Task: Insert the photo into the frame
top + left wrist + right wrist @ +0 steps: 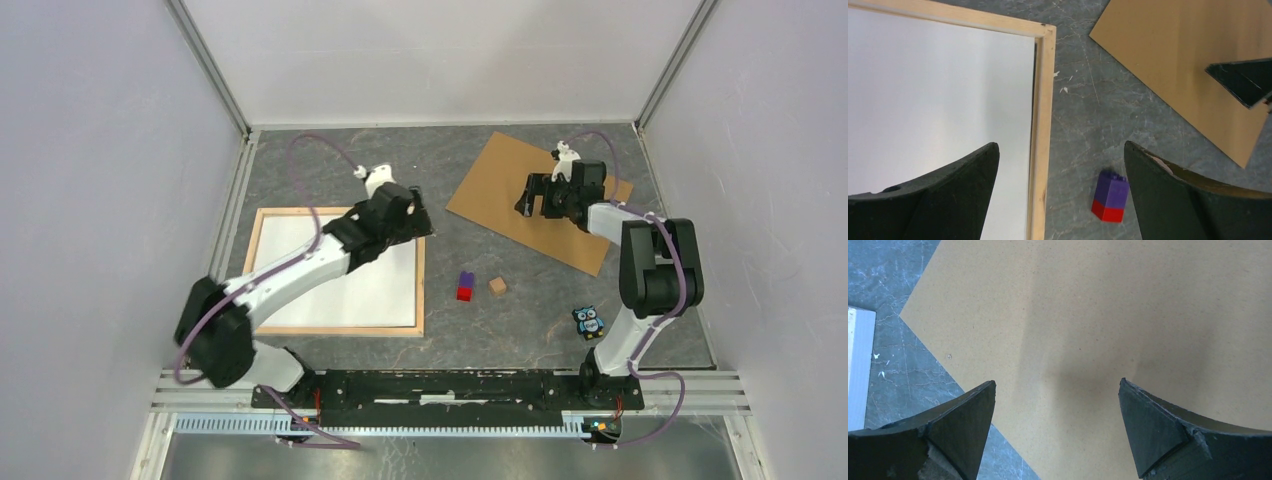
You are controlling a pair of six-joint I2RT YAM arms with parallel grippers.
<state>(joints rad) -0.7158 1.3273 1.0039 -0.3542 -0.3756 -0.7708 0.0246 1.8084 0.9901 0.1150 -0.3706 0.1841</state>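
The frame point(335, 329) of light wooden slats lies flat on the left of the table; its right slat shows in the left wrist view point(1043, 100). A plain white sheet point(380, 290) fills its inside, also in the left wrist view point(923, 90). No printed picture shows, so I cannot tell if it is the photo face down. My left gripper point(418, 218) is open and empty above the frame's far right corner point(1060, 145). My right gripper point(535, 205) is open and empty over the brown backing board point(1098, 315).
The brown backing board point(500, 180) lies at an angle at the back right. A purple and red brick point(465, 286) point(1110, 197), a small wooden cube point(497, 286) and an owl toy point(589, 321) stand between the arms. Walls close in three sides.
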